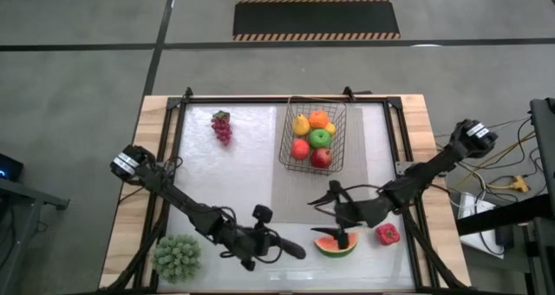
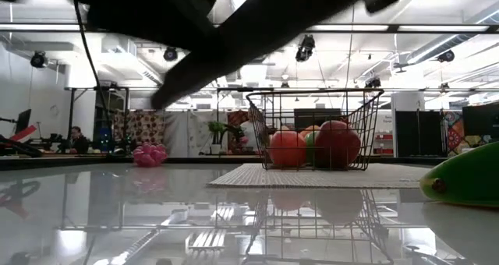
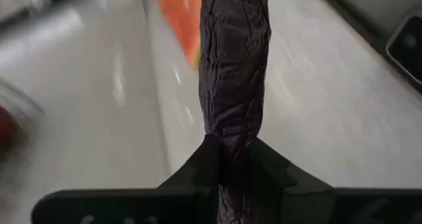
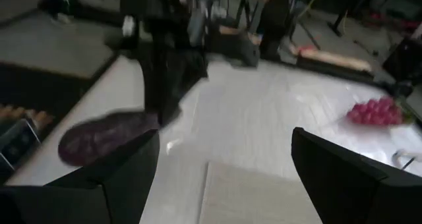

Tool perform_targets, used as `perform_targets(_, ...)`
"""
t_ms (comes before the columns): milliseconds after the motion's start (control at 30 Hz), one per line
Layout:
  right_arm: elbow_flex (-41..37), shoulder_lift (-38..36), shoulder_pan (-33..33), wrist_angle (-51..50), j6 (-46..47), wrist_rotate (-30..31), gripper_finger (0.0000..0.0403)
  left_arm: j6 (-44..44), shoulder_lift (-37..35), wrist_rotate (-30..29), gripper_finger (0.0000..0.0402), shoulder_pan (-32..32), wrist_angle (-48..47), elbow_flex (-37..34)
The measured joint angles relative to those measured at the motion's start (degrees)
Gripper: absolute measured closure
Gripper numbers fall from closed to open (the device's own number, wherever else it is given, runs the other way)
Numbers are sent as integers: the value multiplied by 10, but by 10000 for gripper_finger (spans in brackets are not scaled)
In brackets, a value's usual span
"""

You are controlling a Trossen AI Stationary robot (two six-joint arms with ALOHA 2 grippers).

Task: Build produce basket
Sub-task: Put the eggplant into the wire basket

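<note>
My left gripper [image 1: 276,245] is near the table's front edge, shut on a dark purple eggplant [image 1: 292,249] that also shows in the left wrist view [image 3: 234,72]. My right gripper [image 1: 335,217] is open and empty, above a watermelon slice [image 1: 335,245] and just right of the eggplant [image 4: 105,140]. A red pepper [image 1: 388,234] lies to the right of the slice. The black wire basket [image 1: 288,137] stands on a grey mat [image 1: 290,195] at the far middle and holds a pear, an orange, a green apple and red apples. Purple grapes [image 1: 222,127] lie at the far left. My left gripper pinches one end of the eggplant [image 3: 231,141] between its two fingers. The fingers come slanting down from the table's left and lie along the eggplant. The eggplant sticks out ahead of the fingers toward the table's right; in the low view nothing dark rests on the table.
A green bumpy vegetable [image 1: 178,257] lies at the near left corner. The watermelon slice's green rind [image 2: 464,178] shows close at the right of the low view. The basket [image 2: 316,132] and grapes [image 2: 148,154] stand farther back.
</note>
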Motion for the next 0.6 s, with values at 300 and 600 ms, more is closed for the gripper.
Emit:
perform_targets(300, -9, -138, 14, -28, -58, 0, 78, 205, -28, -5, 371, 60, 93, -15)
perform_targets(600, -37, -185, 10, -26, -93, 1, 78, 284, -121, 21, 367, 108, 204, -92)
